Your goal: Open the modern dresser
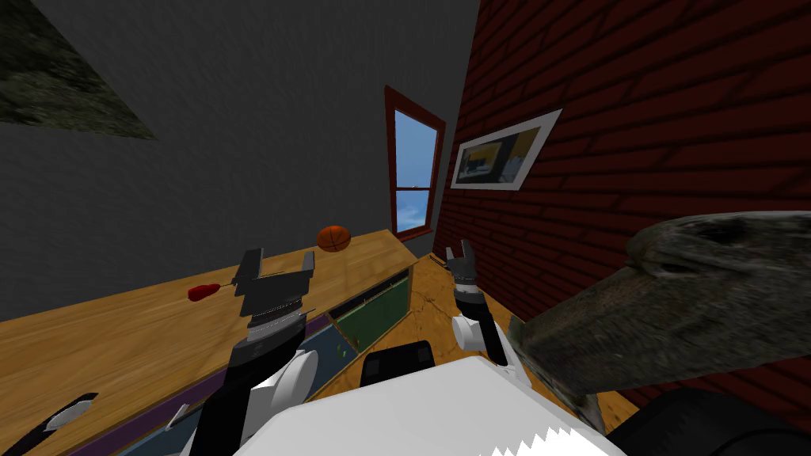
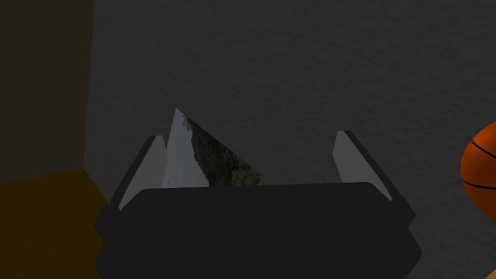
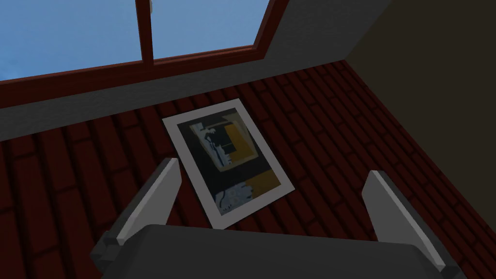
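Observation:
The dresser has a long wooden top [image 1: 119, 332], and its front carries a purple strip, a blue panel [image 1: 333, 352] and a green panel [image 1: 376, 313]. My left gripper [image 1: 279, 265] hangs open above the top's front edge, over the blue panel, with nothing between its fingers. In the left wrist view the left gripper [image 2: 248, 135] points at a dark grey wall. My right gripper [image 1: 460, 257] stands open and empty past the dresser's far end, beside the red brick wall. The right wrist view has the right gripper [image 3: 273, 168] raised towards that wall.
An orange basketball [image 1: 333, 237] [image 2: 479, 169] rests on the far end of the dresser top. A red rose lies on the top just left of my left gripper. A big grey-green rocky mass [image 1: 673, 301] bulks close on my right.

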Motion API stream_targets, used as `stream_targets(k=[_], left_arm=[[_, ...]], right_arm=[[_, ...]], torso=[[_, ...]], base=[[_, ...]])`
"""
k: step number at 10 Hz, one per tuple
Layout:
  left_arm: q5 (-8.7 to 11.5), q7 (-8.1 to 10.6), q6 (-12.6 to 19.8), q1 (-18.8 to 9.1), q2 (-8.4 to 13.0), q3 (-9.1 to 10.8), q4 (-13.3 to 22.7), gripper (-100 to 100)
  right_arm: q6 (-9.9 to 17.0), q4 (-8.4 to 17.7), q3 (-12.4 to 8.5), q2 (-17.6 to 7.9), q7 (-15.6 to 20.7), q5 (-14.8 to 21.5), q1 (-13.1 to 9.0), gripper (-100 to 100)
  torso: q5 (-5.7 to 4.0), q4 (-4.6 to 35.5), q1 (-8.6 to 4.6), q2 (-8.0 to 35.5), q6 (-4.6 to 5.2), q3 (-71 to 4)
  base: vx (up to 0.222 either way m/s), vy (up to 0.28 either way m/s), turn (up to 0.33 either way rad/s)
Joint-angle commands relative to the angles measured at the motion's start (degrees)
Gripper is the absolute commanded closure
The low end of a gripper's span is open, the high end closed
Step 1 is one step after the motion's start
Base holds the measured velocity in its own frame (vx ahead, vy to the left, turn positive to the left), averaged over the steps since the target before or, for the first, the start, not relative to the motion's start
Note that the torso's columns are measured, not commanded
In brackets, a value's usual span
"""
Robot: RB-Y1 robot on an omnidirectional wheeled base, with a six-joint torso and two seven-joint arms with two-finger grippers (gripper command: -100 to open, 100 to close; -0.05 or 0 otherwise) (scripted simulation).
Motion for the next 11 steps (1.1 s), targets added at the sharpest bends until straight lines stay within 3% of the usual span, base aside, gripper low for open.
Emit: stream_targets(k=[1, 9, 10, 11], left_arm=[[0.00, 0.00, 0.00, 0.00, 0.00, 0.00, 0.00, 0], [0.00, 0.00, -0.01, 0.00, 0.00, 0.00, -0.02, 0], [0.10, 0.12, -0.55, -0.11, 2.87, 0.01, 0.80, -100], [0.10, 0.12, -0.55, -0.11, 3.10, 0.01, 0.80, -100]], right_arm=[[0.00, 0.00, 0.00, 0.00, 0.00, 0.00, 0.00, 0], [-0.01, -0.02, 0.00, 0.00, 0.00, 0.00, 0.00, 0], [-0.01, -0.02, 0.00, 0.00, 0.00, 0.00, 0.00, 0], [0.00, 0.00, 0.00, 0.00, 0.00, 0.00, 0.00, 0]], torso=[[0.00, 2.35, 0.00, 2.32, 0.00, -4.67], [0.00, 35.37, 0.00, 35.39, 0.00, -70.73], [0.00, 39.60, 0.00, 39.62, 0.00, -79.19], [0.00, 41.49, -0.01, 41.54, 0.00, -83.14]], base=[[0.000, 0.000, 0.000], [0.000, 0.000, 0.000], [0.010, -0.008, 0.014], [0.005, -0.011, 0.008]])
